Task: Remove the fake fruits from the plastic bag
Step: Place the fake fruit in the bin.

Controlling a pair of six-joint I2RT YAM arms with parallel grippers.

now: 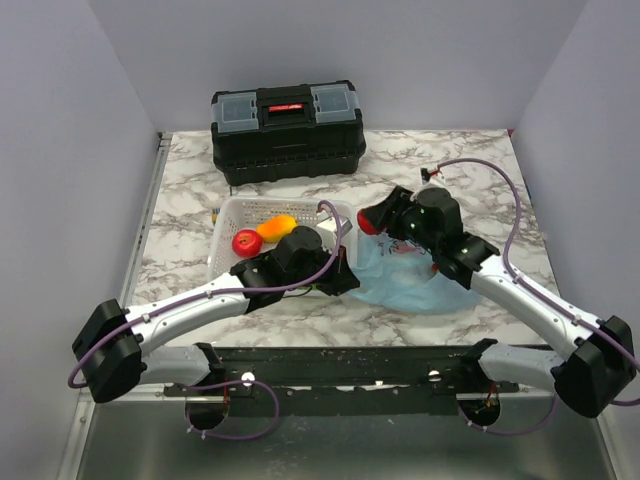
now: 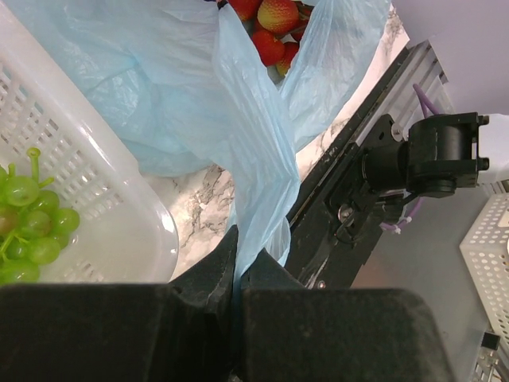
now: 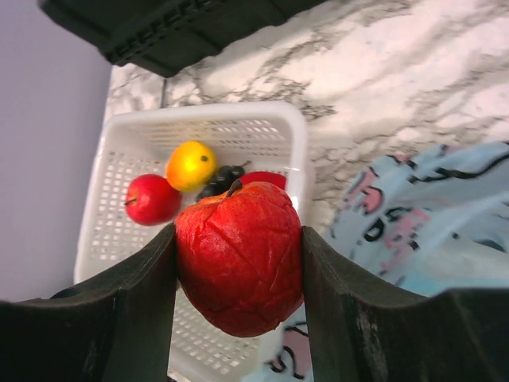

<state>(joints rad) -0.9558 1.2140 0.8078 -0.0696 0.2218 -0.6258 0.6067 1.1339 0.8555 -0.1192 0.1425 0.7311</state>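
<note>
The white mesh basket [image 1: 232, 206] sits just left of the plastic bag [image 1: 405, 285]; the left gripper [image 2: 238, 286] has its jaws clenched on a fold of the film, and I judge that pinch should hold steady so the mouth does not collapse. The right gripper [image 1: 375, 220] is clamped on a wrinkled red fruit [image 3: 237, 259], raised between bag and basket; it should cross the rim and release low beside the red apple [image 1: 246, 242] and orange-yellow fruit [image 1: 275, 228]; red berries [image 2: 274, 24] lie inside the bag.

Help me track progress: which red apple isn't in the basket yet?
The wrinkled apple clamped in the right gripper; the smaller smooth one lies in the basket beside the orange fruit.
</note>
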